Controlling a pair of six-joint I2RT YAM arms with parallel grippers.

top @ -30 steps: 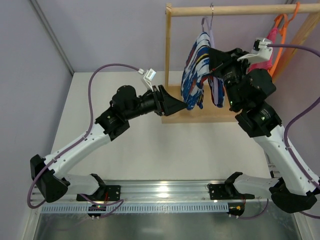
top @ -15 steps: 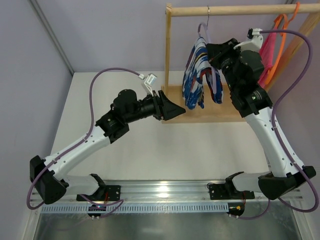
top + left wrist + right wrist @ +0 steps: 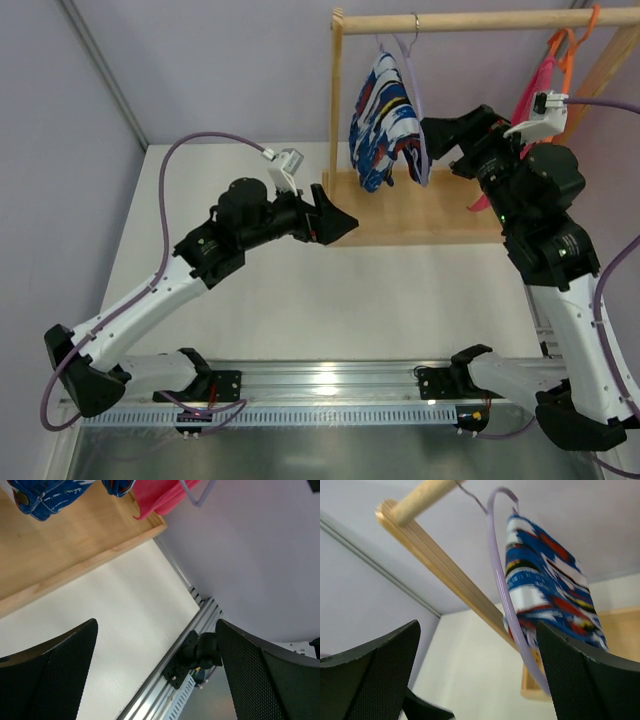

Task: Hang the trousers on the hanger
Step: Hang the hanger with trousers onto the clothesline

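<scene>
We see the trousers [image 3: 385, 125] draped over the hanger [image 3: 502, 595] at upper centre; our left gripper [image 3: 156, 630] and right gripper [image 3: 479, 627] both gape, empty.

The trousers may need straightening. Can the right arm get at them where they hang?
Probably yes. The right gripper is open close beside the trousers on the hanger, with only the hanger's purple side between them.

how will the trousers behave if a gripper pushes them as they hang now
Probably floppy: the trousers hang in soft folds over the hanger, so a push would likely dent the cloth. They may swing too, since the hanger hangs by one thin hook from the wooden rail.
</scene>
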